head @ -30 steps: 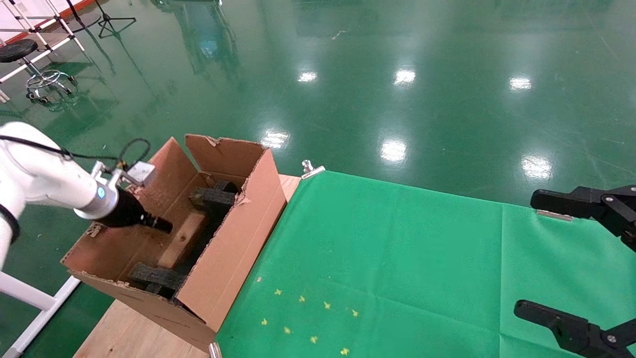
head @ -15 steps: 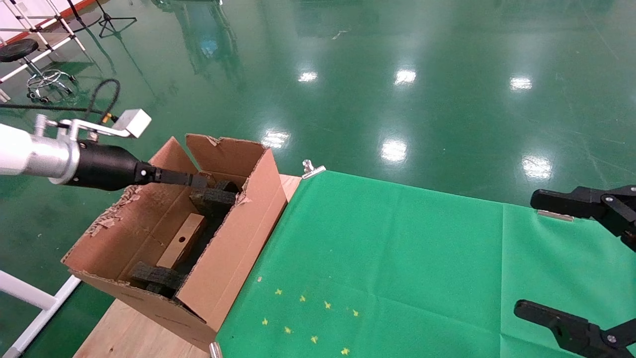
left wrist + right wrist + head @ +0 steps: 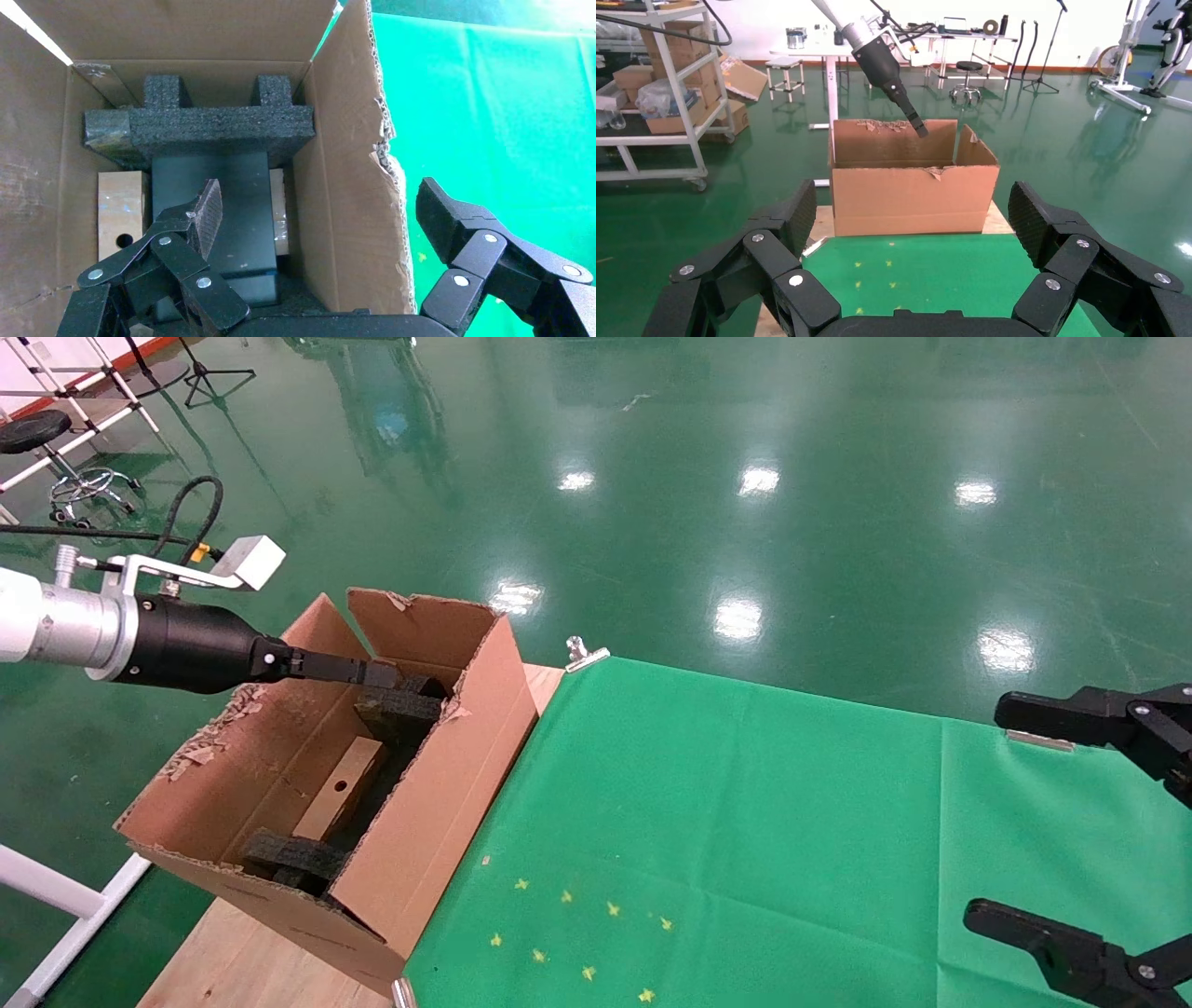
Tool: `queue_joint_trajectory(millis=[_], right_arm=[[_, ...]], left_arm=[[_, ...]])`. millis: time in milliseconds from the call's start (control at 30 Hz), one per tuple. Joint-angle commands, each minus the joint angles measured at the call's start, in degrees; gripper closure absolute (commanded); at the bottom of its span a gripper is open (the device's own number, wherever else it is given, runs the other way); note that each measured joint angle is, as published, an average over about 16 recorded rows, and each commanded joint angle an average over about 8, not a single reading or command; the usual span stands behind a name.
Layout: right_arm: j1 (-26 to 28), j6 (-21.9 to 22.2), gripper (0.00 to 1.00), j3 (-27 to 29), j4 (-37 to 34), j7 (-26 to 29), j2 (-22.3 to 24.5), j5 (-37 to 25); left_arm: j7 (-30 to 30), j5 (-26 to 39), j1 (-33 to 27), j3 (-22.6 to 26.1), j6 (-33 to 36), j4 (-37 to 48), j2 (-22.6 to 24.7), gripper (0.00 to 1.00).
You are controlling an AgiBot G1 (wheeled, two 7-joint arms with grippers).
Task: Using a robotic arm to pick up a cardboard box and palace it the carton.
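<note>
The slim brown cardboard box (image 3: 340,789) lies flat inside the carton (image 3: 438,803) between black foam pieces (image 3: 400,705), its round hole showing. It also shows in the left wrist view (image 3: 121,210). My left gripper (image 3: 382,671) on the white arm hovers over the carton's far end, open and empty. In the left wrist view (image 3: 320,210) one finger is over the inside and the other beyond the carton's torn wall (image 3: 344,196). My right gripper (image 3: 1010,812) is open and empty at the right edge, over the green cloth.
The carton stands on a wooden table (image 3: 242,961) beside the green cloth (image 3: 726,803) with small yellow marks. The right wrist view shows the carton (image 3: 912,193), the left gripper (image 3: 921,130) above it, and shelves and stools behind on the green floor.
My left gripper has come up out of the carton, where it was low beside the cardboard box, to the carton's far end. The box stays in the carton. The right arm has not moved.
</note>
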Motion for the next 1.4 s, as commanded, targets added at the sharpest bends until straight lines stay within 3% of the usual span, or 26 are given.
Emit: queue_joint_trajectory(millis=[33,1400], right_arm=[[0.00,0.00,0.00,0.00,0.00,0.00,0.00,0.00],[0.01,0.00,0.00,-0.01,0.00,-0.01,0.00,0.01]], left_arm=[[0.11,0.19,0.06,0.10,-0.24,0.32,0.17,0.00],[22.21,-27.00,30.80,-26.95,5.38,-36.72,-0.54,0.00]])
